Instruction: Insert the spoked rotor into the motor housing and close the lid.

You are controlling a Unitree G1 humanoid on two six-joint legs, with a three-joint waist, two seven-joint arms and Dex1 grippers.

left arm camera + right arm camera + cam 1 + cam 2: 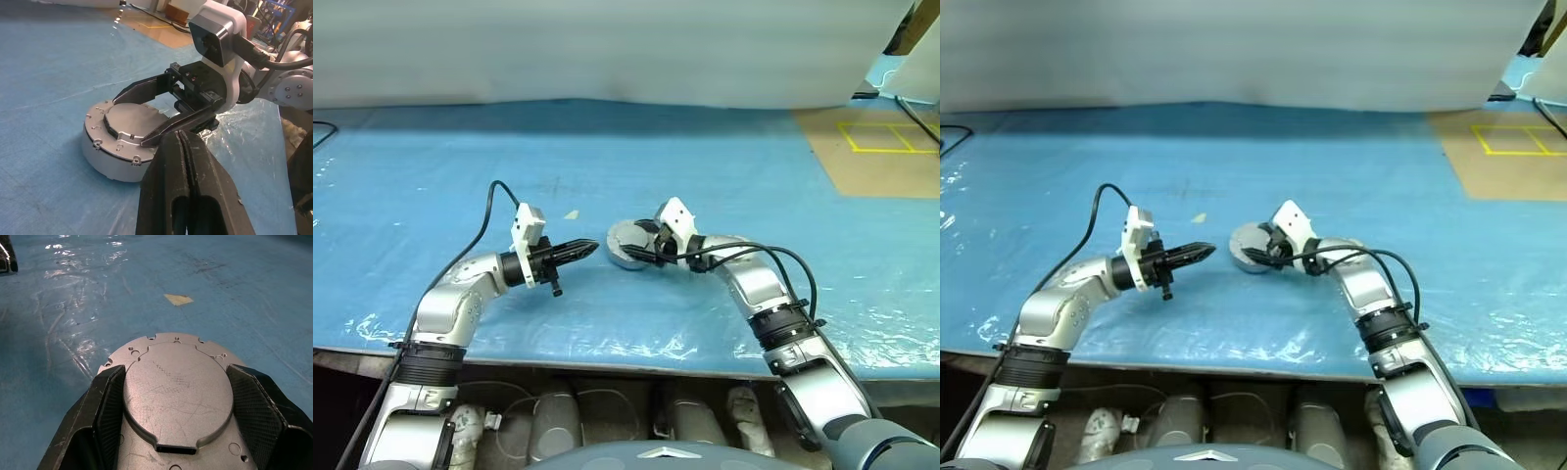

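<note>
The motor housing [105, 156] is a round grey body resting on the blue table. The lid [178, 406] lies on top of it, smooth face up, showing its raised centre circle. My right gripper [177, 374] reaches over it from the right, and its two black fingers clamp either side of that raised circle. My left gripper [590, 248] hovers just left of the housing with its tips pointing at it, shut and holding nothing. The spoked rotor is hidden.
A small tan scrap [571, 214] lies on the blue sheet behind the grippers. A brown board with a yellow taped square [886, 137] is at the far right. The table's front edge [607, 360] runs close below both arms.
</note>
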